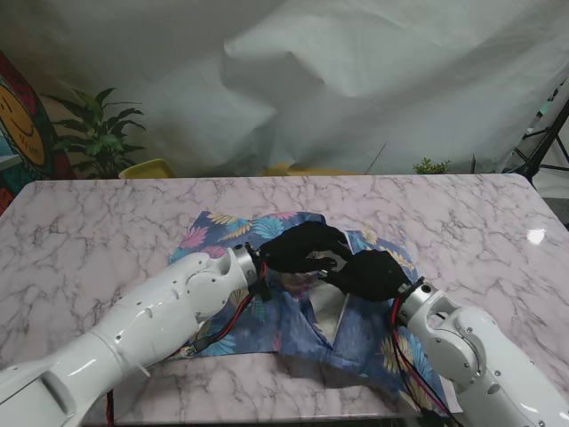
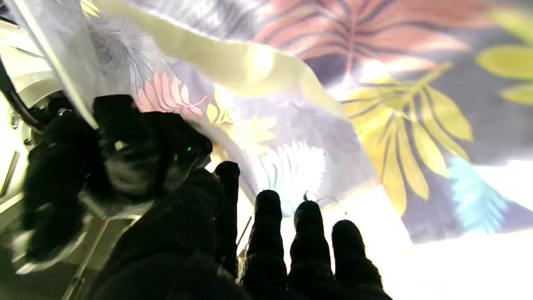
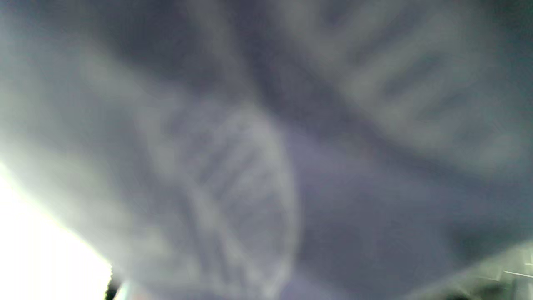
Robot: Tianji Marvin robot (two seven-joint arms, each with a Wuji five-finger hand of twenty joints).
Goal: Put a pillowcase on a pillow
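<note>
My left hand [image 1: 300, 248] and right hand [image 1: 372, 274], black-gloved, meet at the frame's centre over the floral pillowcase [image 1: 222, 236]; I cannot tell whether either grips it. The pillowcase lies rumpled on the marble table [image 1: 89, 231].

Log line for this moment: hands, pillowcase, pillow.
left hand: on pillowcase, grip unclear | right hand: on cloth, grip unclear | pillowcase: bunched mid-table | pillow: not identifiable | right wrist view: blurred cloth

Both white arms rise from the bottom corners and meet at frame centre. The black-gloved left hand [image 1: 302, 247] and right hand [image 1: 372, 274] touch, fingers curled; grip unclear.
</note>
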